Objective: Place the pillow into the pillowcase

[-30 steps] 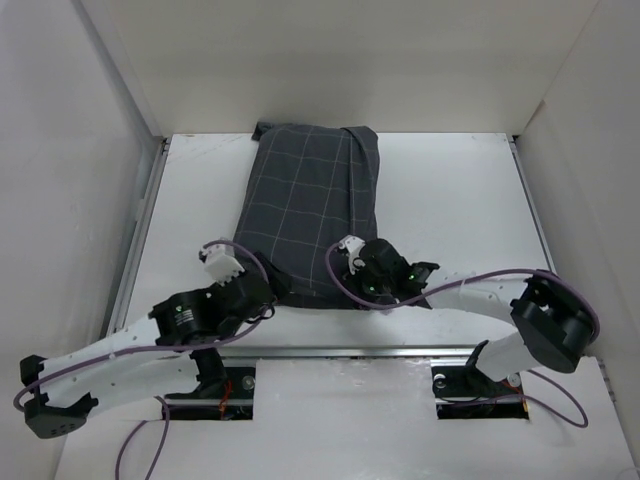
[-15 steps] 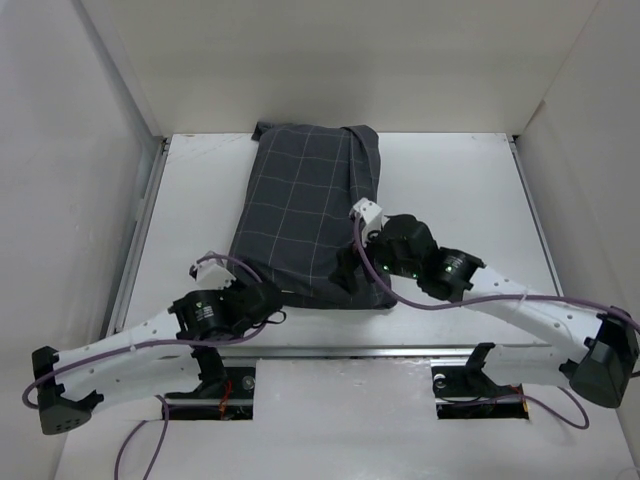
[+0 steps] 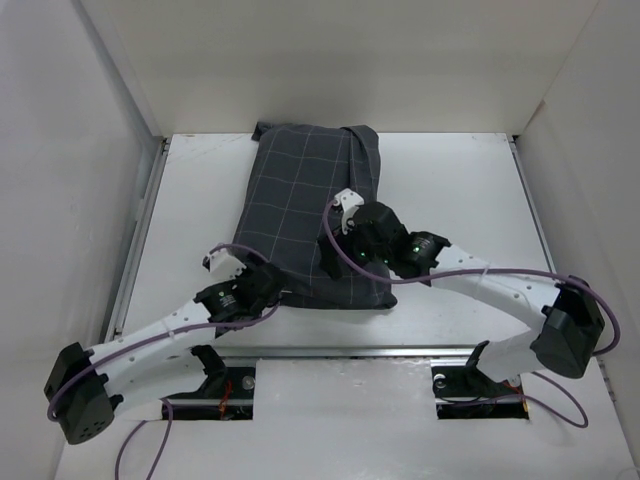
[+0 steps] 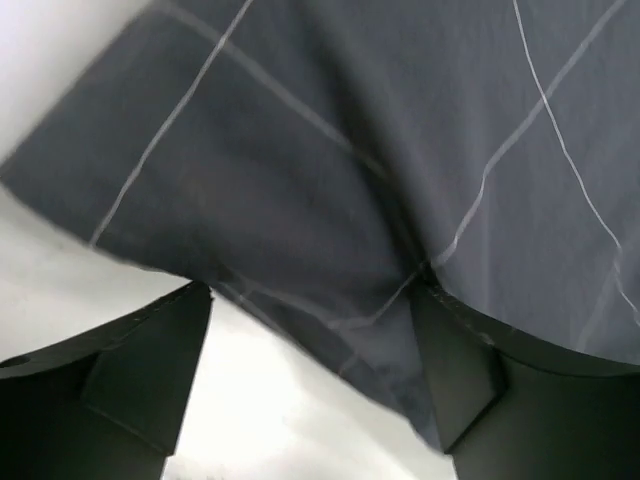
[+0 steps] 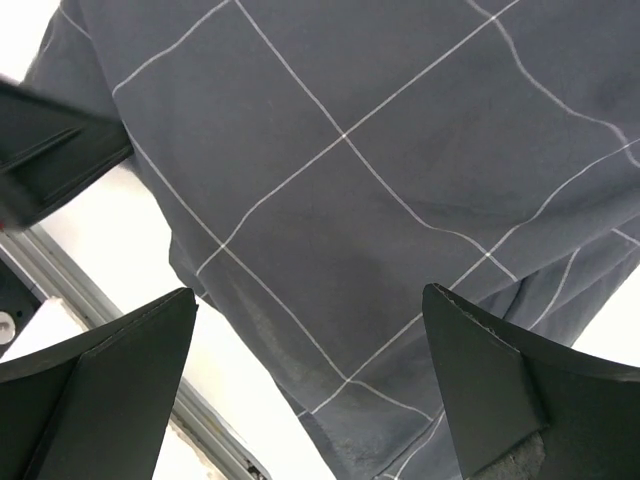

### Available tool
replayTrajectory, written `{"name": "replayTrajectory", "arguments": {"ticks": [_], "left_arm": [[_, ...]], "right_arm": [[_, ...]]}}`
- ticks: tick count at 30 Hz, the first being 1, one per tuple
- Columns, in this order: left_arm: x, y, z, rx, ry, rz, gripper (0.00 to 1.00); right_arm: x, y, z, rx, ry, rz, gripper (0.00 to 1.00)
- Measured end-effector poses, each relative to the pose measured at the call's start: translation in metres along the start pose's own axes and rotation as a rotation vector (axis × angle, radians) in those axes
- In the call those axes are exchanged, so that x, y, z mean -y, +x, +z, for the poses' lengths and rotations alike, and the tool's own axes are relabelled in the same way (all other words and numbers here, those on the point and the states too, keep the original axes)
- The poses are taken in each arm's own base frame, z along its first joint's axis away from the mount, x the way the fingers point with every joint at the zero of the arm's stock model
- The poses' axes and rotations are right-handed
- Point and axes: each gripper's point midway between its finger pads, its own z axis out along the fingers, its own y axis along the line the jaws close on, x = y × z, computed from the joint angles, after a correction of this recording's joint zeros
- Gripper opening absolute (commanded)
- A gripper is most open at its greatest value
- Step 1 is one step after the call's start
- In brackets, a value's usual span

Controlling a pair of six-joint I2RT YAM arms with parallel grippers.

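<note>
The pillowcase, dark grey with a thin light grid, lies lengthwise on the white table and looks filled out. No part of the pillow shows in any view. My left gripper is at the pillowcase's near left corner. In the left wrist view it stands open, with the pillowcase's edge sagging between the fingers and against the right one. My right gripper hovers over the near part of the pillowcase. In the right wrist view it is wide open above the fabric, holding nothing.
White walls enclose the table on three sides. A metal rail runs along the near edge and another along the left side. Bare white tabletop lies right of the pillowcase. Purple cables loop off both arms.
My right gripper has opened and moved up and forward, from the pillowcase's near edge to over its near part. My left gripper has moved forward to the near left corner, its jaws narrowing a little.
</note>
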Motion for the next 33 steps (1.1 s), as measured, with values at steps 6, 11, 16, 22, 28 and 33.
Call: {"name": "replayTrajectory", "arguments": {"ticks": [6, 11, 16, 22, 28, 33], "left_arm": [[0.003, -0.007, 0.025, 0.031, -0.061, 0.043, 0.18], [0.003, -0.011, 0.019, 0.005, -0.09, 0.056, 0.2], [-0.004, -0.018, -0.002, -0.04, -0.088, 0.05, 0.22], [-0.021, -0.007, -0.026, -0.162, -0.117, 0.048, 0.16], [-0.041, 0.02, -0.026, -0.284, -0.239, 0.108, 0.0], [-0.05, 0.023, -0.033, -0.325, -0.326, 0.165, 0.0]], "right_arm": [[0.002, -0.012, -0.014, 0.045, 0.014, 0.002, 1.0], [0.016, -0.02, -0.019, 0.068, 0.032, 0.027, 1.0], [0.039, -0.009, -0.016, 0.04, 0.063, 0.065, 1.0], [0.054, -0.004, -0.013, 0.02, 0.068, 0.095, 1.0], [0.077, 0.007, 0.001, -0.025, 0.117, 0.131, 1.0], [0.114, -0.001, 0.017, -0.035, 0.206, 0.226, 1.0]]}}
